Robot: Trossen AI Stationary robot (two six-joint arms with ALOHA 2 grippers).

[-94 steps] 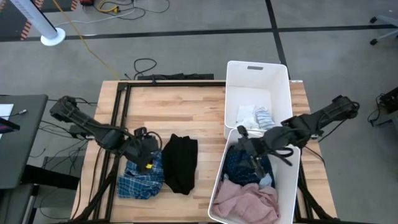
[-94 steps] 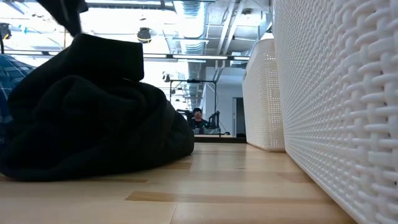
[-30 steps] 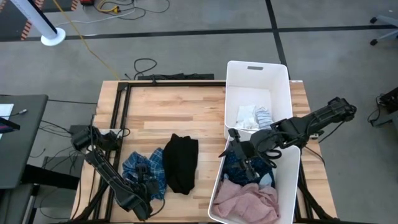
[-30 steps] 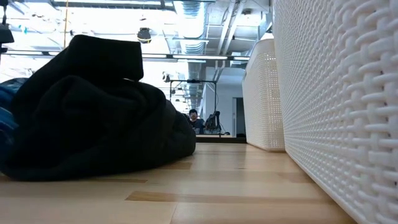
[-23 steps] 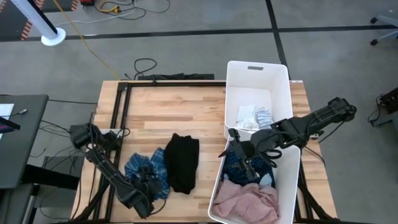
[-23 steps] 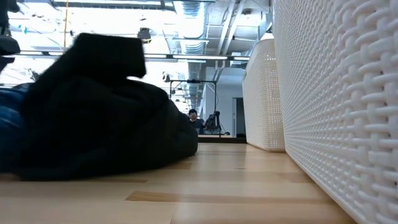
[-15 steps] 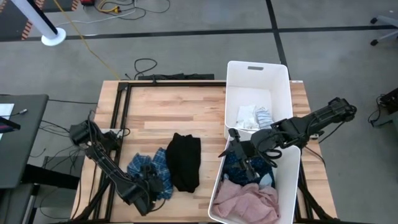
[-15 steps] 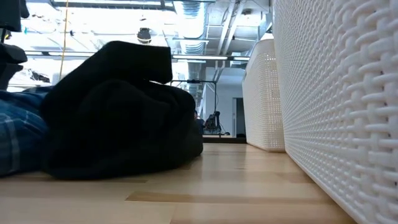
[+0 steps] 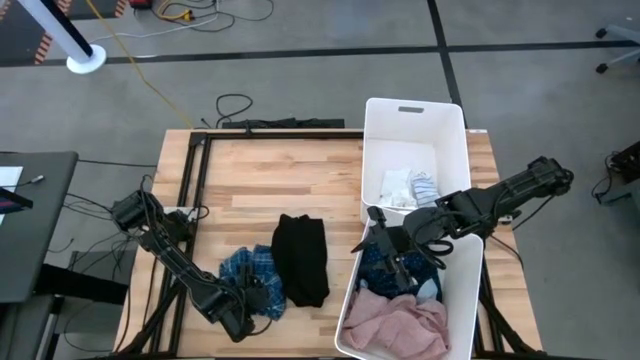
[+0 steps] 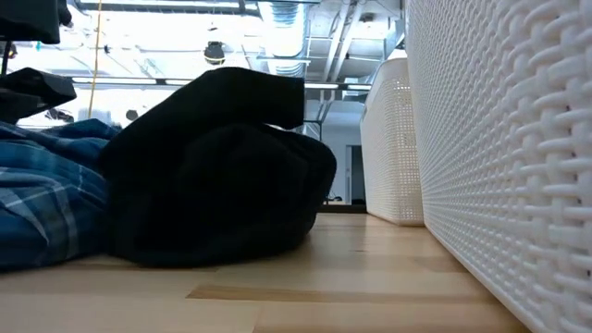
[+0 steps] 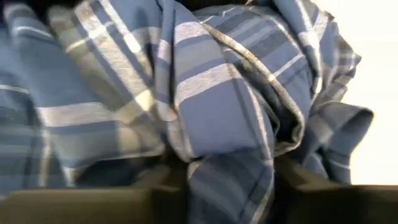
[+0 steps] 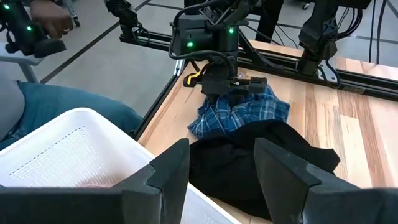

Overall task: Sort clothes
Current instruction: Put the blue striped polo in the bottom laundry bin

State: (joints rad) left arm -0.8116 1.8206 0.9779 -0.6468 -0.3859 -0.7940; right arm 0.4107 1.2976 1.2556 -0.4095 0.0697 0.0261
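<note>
The blue plaid shirt lies bunched on the table near its front edge, pressed against the black garment to its right. My left gripper points steeply down into the shirt's near side and is closing on it. My right gripper hangs open and holds nothing above the near white bin, where a navy patterned garment and a pink one lie. White and striped socks lie in the far bin. My left gripper has a bunched fold of the plaid shirt between its two fingers, in several layers. It comes from above, slanting down, as the right wrist view shows at the shirt. The shirt stays crumpled on the table, slack.
The two white bins fill the table's right side. A black metal frame runs along the table's left and far edges. Bare wood lies between the clothes and the far edge. A person sits at the table's near side.
My left gripper has gone down and toward the table's near edge. It has pushed the plaid shirt into a tighter heap. The heap has shoved the black garment a little toward the bins.
</note>
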